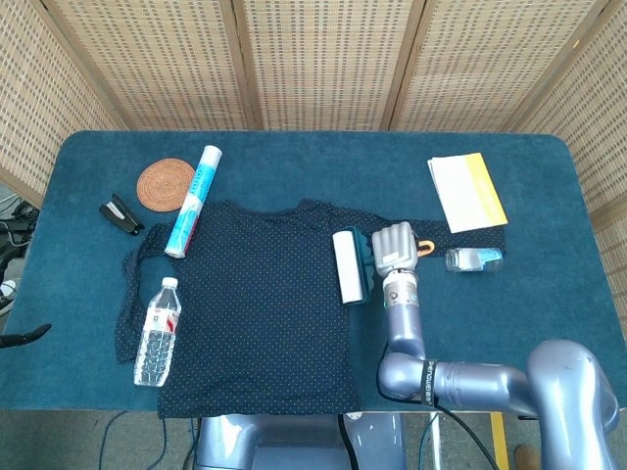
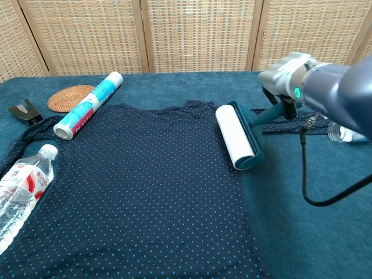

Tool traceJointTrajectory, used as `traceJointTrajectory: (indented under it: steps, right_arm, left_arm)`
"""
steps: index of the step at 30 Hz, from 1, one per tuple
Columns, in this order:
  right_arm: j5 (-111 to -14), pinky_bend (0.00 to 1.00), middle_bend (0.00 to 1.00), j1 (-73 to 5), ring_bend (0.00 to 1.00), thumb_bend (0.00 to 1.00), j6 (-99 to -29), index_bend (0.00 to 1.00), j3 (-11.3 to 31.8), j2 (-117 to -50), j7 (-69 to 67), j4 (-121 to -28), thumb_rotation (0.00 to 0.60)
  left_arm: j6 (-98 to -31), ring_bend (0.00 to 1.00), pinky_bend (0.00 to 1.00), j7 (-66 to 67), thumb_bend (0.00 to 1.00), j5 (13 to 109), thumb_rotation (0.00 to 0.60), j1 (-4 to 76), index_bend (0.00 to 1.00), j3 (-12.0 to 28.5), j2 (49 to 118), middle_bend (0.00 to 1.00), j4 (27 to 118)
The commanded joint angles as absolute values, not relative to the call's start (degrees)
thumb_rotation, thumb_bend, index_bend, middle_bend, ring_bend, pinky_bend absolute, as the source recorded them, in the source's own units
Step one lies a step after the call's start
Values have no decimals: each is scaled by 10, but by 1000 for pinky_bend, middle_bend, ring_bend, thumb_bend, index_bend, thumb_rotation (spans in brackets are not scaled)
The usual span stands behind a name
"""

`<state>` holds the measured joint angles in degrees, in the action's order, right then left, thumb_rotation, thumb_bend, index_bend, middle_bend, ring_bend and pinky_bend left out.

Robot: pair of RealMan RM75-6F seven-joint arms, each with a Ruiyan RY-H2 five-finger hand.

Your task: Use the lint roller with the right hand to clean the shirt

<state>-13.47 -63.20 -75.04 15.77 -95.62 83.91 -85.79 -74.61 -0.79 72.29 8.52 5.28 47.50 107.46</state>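
A dark blue dotted shirt lies spread flat on the table. My right hand grips the teal handle of a lint roller. The roller's white drum lies along the shirt's right edge, near the collar side. The handle is mostly hidden under the hand in the head view. Only the tip of my left hand shows, at the left edge of the head view.
On the left lie a water bottle, a blue and white roll, a round woven coaster and a black clip. A yellow and white booklet and a small clear bottle lie right of the hand.
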Motion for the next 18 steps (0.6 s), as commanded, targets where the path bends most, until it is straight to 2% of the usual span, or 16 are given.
traceJointTrajectory:
  steps: [1,9,18]
  right_arm:
    - [-130,1000,1000,-646,1000,851,-761,786,156,-977,854,-844,600]
    - [-118,1000,1000,-675,1000,852,-784,782,162,-1030,886,-814,600]
    - [-108,1000,1000,-711,1000,853,-827,776,188,-1100,921,-795,600]
  left_arm:
    - [-742,0,0,-12,0,720,600,87,0,54,474,0,1073]
    - [-739,0,0,-22,0,718,600,89,0,55,472,0,1072]
    - [-740,0,0,-37,0,728,600,88,0,54,469,0,1067]
